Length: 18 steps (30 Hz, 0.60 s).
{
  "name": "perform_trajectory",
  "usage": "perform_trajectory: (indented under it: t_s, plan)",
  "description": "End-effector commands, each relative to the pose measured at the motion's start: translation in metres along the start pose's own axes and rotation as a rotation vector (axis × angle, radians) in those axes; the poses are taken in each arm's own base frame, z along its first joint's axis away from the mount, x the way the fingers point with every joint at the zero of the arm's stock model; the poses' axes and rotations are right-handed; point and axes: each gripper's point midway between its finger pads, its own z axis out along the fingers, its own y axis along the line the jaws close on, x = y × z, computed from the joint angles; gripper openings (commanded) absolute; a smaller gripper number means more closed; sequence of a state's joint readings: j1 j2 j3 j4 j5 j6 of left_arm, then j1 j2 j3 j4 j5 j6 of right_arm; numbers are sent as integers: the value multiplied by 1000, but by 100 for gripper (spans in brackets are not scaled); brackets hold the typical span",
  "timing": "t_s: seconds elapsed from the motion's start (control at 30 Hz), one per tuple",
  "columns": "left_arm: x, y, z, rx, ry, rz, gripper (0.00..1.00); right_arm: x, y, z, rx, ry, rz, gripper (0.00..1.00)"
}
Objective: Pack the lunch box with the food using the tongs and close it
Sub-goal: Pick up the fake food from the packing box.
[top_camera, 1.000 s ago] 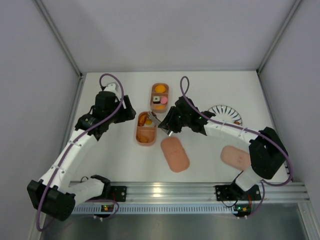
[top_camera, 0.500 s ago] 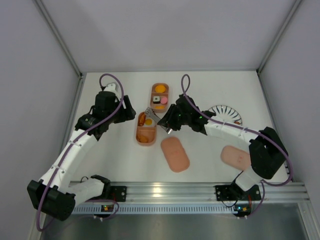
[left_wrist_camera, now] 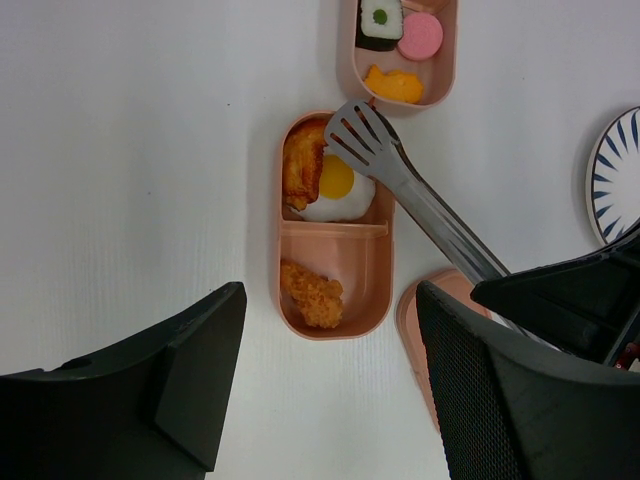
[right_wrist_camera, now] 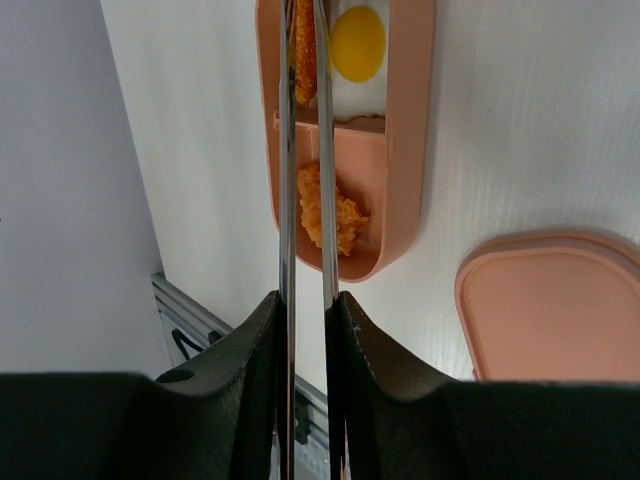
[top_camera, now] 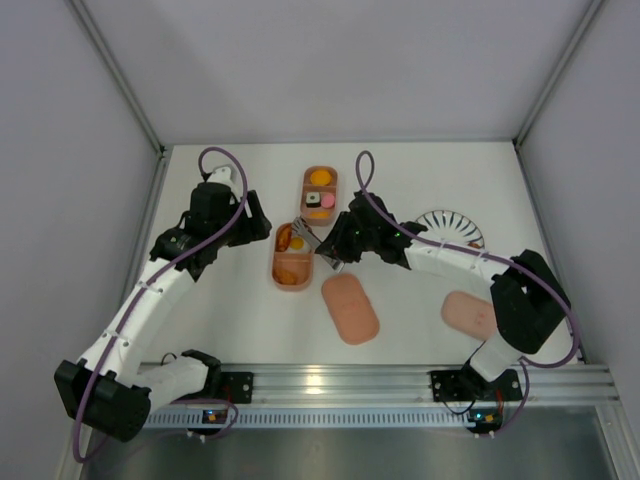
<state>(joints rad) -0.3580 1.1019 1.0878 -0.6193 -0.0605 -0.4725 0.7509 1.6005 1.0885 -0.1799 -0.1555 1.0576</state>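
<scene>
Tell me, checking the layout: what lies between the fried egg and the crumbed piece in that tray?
The pink divider of the tray, then bare floor before the crumbed piece; the left wrist view shows it.

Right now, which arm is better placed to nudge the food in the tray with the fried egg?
Right, I think. The right claw grips the tongs, whose tips hang over the fried egg in that tray. The left claw is open and holds nothing.

A round white plate (top_camera: 452, 222) with dark stripes (partly hidden) sits near the right edge of the white desk (top_camera: 230, 310); a metal rail (top_camera: 330, 378) lines the desk's near edge.
</scene>
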Motion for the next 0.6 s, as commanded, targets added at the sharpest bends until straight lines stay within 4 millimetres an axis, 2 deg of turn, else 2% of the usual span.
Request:
perform_trajectory:
  t_s: [0.0, 0.27, 0.57]
  plan:
    - [-14, -2, -3, 11, -56, 1, 74, -19, 23, -8, -64, -52, -43, 2]
    - [-14, 0, -4, 2, -59, 0, 74, -18, 28, -26, -89, -51, -58, 0]
    - [-14, -1, -4, 2, -57, -4, 74, -27, 38, -52, -156, -78, -23, 0]
